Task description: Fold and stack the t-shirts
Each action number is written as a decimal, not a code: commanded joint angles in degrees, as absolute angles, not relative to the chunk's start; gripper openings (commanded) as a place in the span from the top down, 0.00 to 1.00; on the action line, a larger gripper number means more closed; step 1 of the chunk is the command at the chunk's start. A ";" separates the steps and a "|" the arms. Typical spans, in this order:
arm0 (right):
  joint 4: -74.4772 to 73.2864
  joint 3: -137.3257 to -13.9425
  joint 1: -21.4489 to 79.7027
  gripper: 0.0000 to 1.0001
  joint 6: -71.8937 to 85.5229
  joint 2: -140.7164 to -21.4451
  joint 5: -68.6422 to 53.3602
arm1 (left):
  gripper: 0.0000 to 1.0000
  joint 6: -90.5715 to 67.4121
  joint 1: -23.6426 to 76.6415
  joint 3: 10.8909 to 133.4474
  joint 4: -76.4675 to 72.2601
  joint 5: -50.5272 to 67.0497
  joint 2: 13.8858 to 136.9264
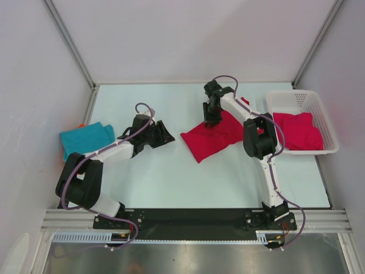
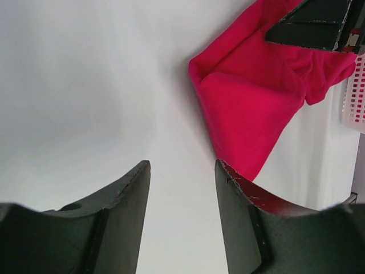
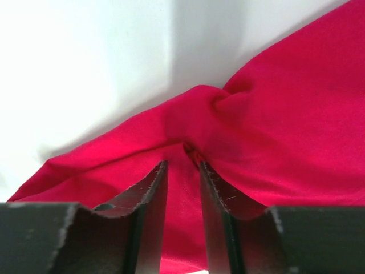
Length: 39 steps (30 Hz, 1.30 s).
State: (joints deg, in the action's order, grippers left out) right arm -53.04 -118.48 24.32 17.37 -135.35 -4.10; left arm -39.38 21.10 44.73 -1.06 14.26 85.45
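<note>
From above, the right arm [image 1: 259, 140] crosses the far right part of the crimson t-shirt on the desk [image 1: 208, 140] and hides part of the left wall of the basket [image 1: 302, 94]. The right end effector [image 1: 212, 119] covers its own fingertips there. In the right wrist view cloth bunches at those tips, but whether a fold is pinched cannot be told, and the shirt runs off the right and bottom edges. Only 2 slivers of the orange t-shirt [image 1: 81, 125] show around the teal t-shirt [image 1: 85, 138], whose near edge lies under the left arm [image 1: 108, 153]. The left wrist view cuts the basket at its right edge.
</note>
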 commanded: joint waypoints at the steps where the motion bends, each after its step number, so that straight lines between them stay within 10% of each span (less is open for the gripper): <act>1: -52.65 -118.48 24.43 0.63 17.40 -135.35 -4.04 | 0.45 -37.97 20.48 44.30 -2.64 15.38 83.32; 9: -52.12 -117.25 24.35 0.65 17.40 -136.23 -4.57 | 0.45 -37.88 19.95 43.77 -2.46 15.47 82.53; 17: -51.59 -116.63 24.26 0.99 16.96 -136.14 -6.59 | 0.45 -37.88 19.78 43.86 -2.37 15.47 82.27; 39: -53.79 -123.49 24.52 1.00 16.79 -132.45 -3.87 | 0.45 -37.97 19.78 43.77 -2.37 15.56 81.91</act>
State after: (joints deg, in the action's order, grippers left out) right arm -53.12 -120.97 24.25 16.97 -135.55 -4.97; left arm -39.38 20.32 43.92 -1.06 14.79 84.31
